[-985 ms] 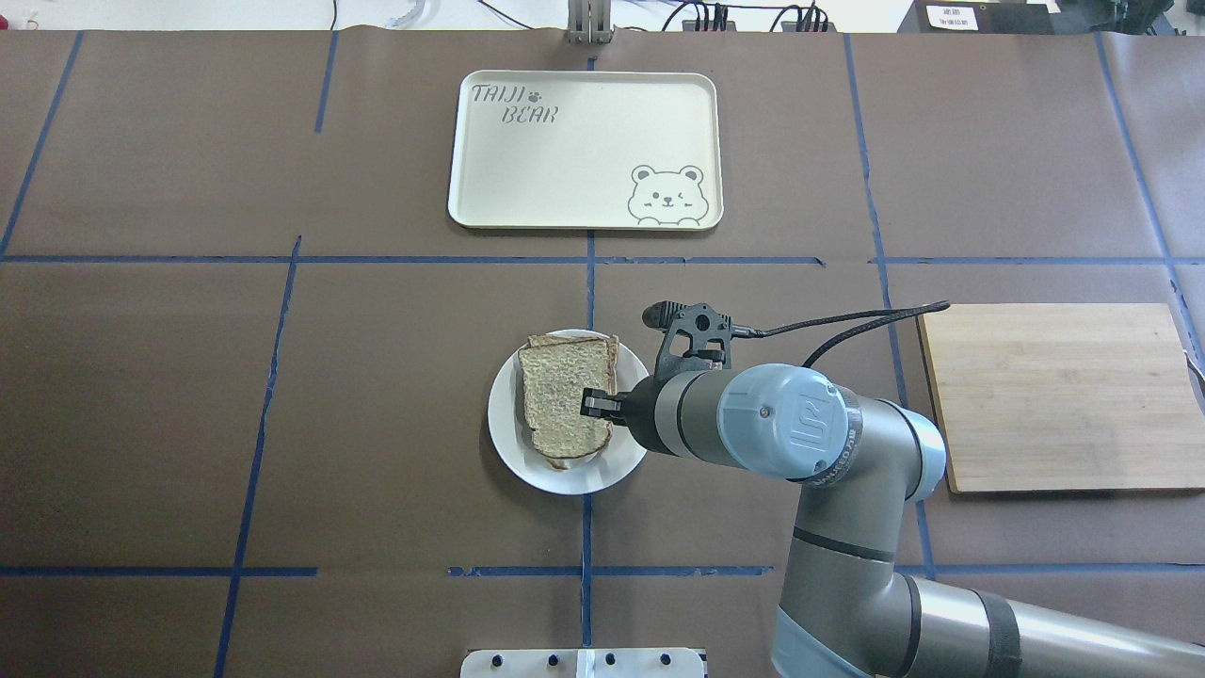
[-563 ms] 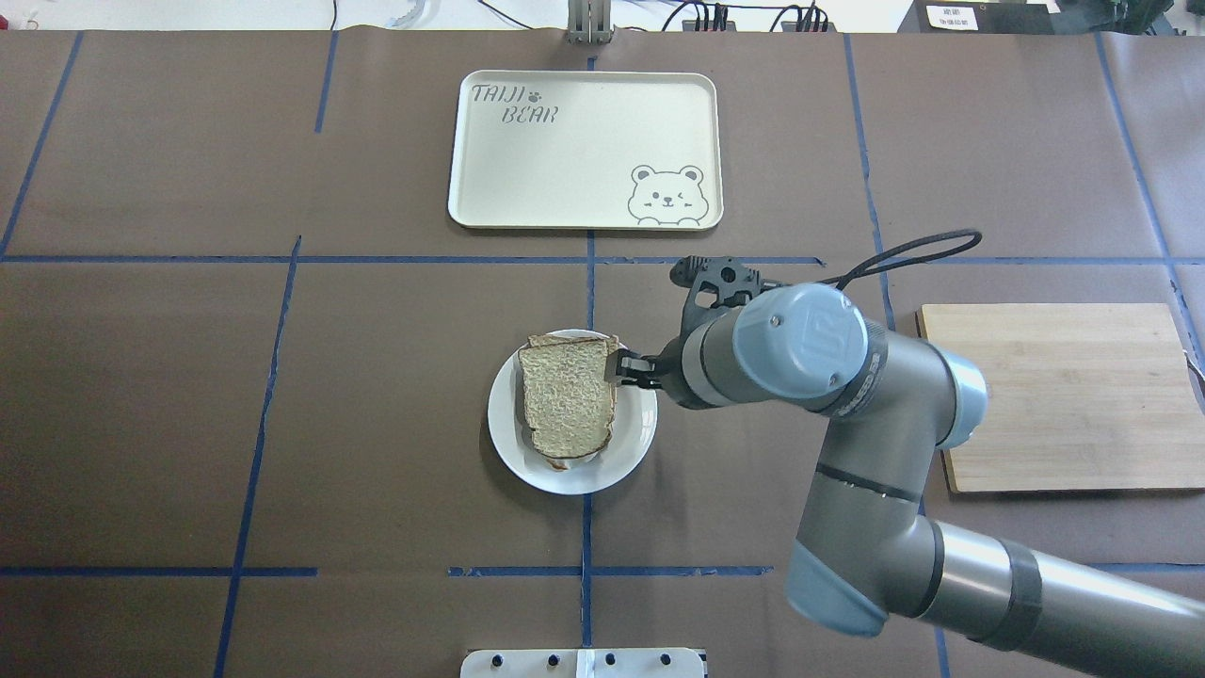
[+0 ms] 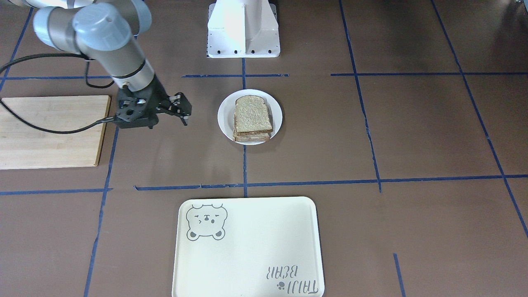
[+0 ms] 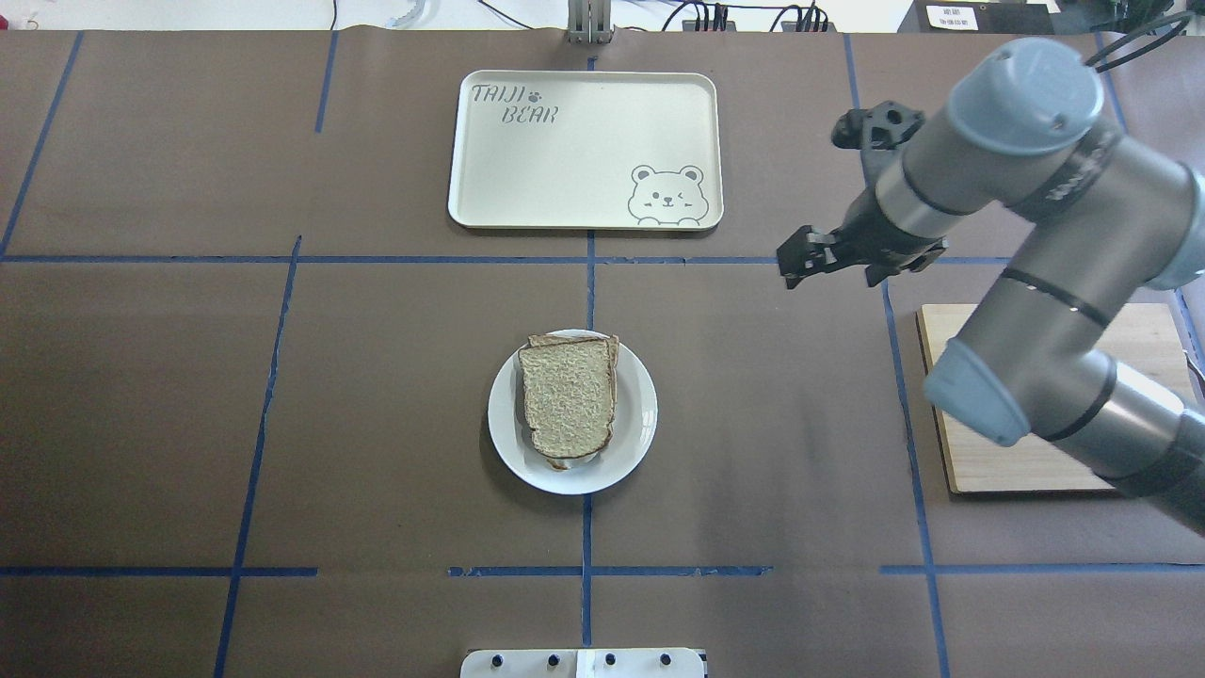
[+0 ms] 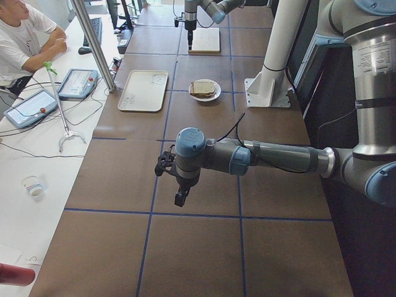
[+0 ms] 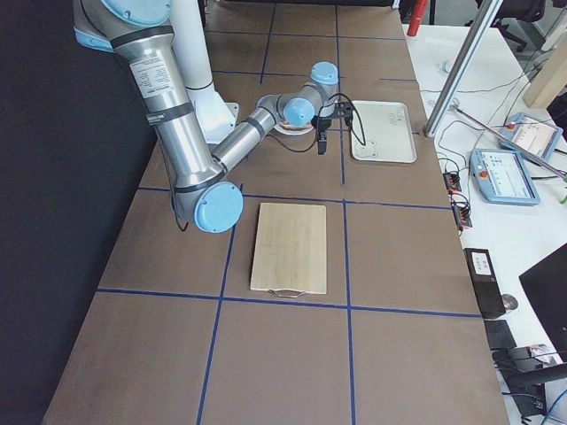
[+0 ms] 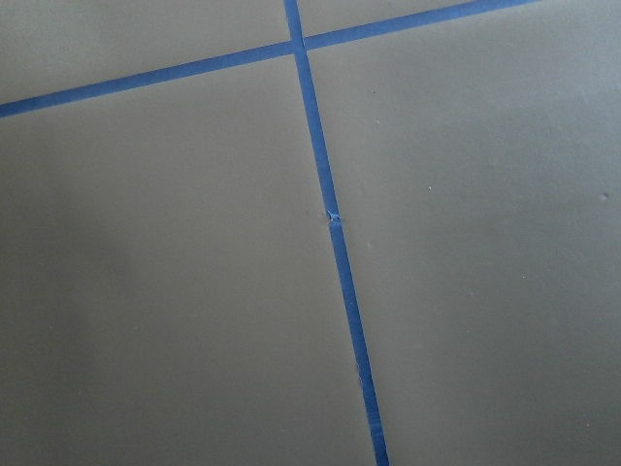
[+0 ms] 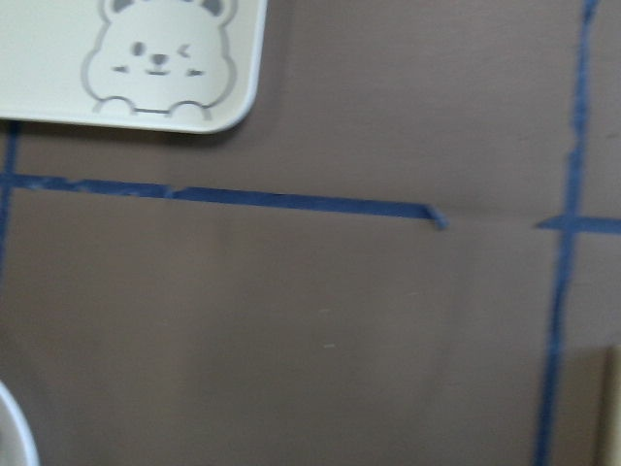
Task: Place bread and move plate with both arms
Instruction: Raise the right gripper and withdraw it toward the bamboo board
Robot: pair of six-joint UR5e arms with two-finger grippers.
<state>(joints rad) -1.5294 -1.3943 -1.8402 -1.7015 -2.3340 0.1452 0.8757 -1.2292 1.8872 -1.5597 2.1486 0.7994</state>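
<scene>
The bread (image 4: 568,400), a greyish slice with a dark crust, lies flat on top of another slice on the small white plate (image 4: 633,438) at the table's middle. The bread (image 3: 252,114) and the plate (image 3: 225,119) also show in the front-facing view. My right gripper (image 4: 798,264) is open and empty, raised above the bare table to the right of the plate and well apart from it; it also shows in the front-facing view (image 3: 182,109). My left gripper (image 5: 179,197) hovers over the table far from the plate; I cannot tell whether it is open or shut.
The cream bear tray (image 4: 584,151) lies beyond the plate. A wooden cutting board (image 4: 1036,377) lies at the right, partly under my right arm. The white pedestal base (image 3: 243,29) stands at the robot's side. An operator (image 5: 25,37) sits at a side table.
My right gripper has left the bread and moved up, right and away from the plate. The bread stays on the plate.
</scene>
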